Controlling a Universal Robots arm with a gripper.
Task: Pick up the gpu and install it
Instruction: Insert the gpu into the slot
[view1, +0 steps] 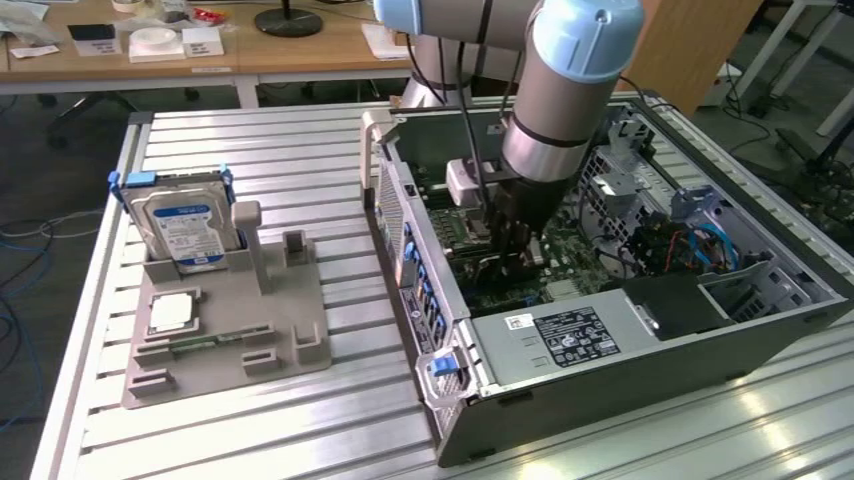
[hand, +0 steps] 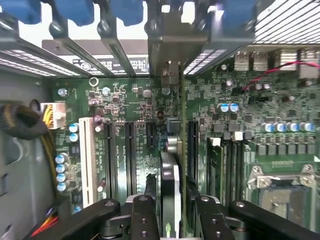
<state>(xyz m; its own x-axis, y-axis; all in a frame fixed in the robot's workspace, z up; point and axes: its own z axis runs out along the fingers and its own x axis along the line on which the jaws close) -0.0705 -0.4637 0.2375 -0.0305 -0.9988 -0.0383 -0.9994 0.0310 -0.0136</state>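
We see hand (hand: 171, 212) inside open PC case (view1: 641, 340), fingers (hand: 144, 220) flanking upright gpu (hand: 169, 185) over motherboard (hand: 125, 105); grip unclear. Tray (view1: 227, 330) holds drive (view1: 187, 225).

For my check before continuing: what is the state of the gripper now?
Gripper: jaws on both sides of the thin green-and-black GPU card, standing on edge over the green motherboard; whether they grip it cannot be told.

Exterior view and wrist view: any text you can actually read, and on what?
None can be read.
Hard drive label: print too small.
Power supply label: print and symbols too small.
White sticker behind the motherboard: blurred.
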